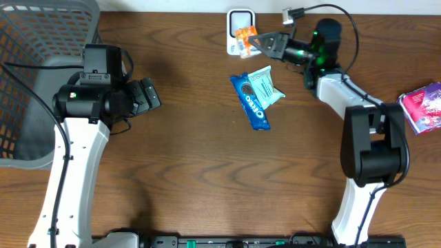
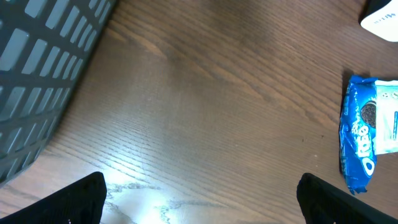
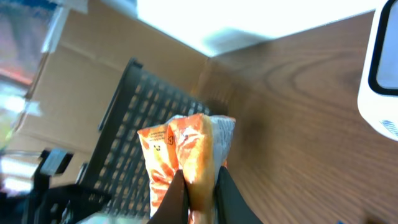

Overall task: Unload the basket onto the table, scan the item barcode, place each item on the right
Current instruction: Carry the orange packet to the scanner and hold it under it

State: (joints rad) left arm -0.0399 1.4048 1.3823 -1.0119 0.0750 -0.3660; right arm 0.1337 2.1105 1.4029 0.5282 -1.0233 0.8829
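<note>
— Brown wooden bench (image 1: 193, 172), near edge bare. What's on the left?
— Grey basket (image 1: 27, 83) at the left edge; left gripper (image 1: 151, 95) released beside it.
— Rightward?
— Oreo pack (image 1: 251, 103) mid-bench. Right gripper (image 1: 258, 44) clenches the orange packet (image 1: 244, 34) beside the scanner (image 1: 239, 19), far edge.

We take this for a robotics lab staged as a shop checkout: a left robot arm (image 1: 72, 165) and right robot arm (image 1: 368, 148) at a wood-grain table (image 1: 207, 179), a white barcode scanner (image 1: 240, 19), a grey mesh basket (image 1: 34, 48), an Oreo pack (image 1: 249, 103), and a cardboard box (image 3: 81, 53) behind.
</note>
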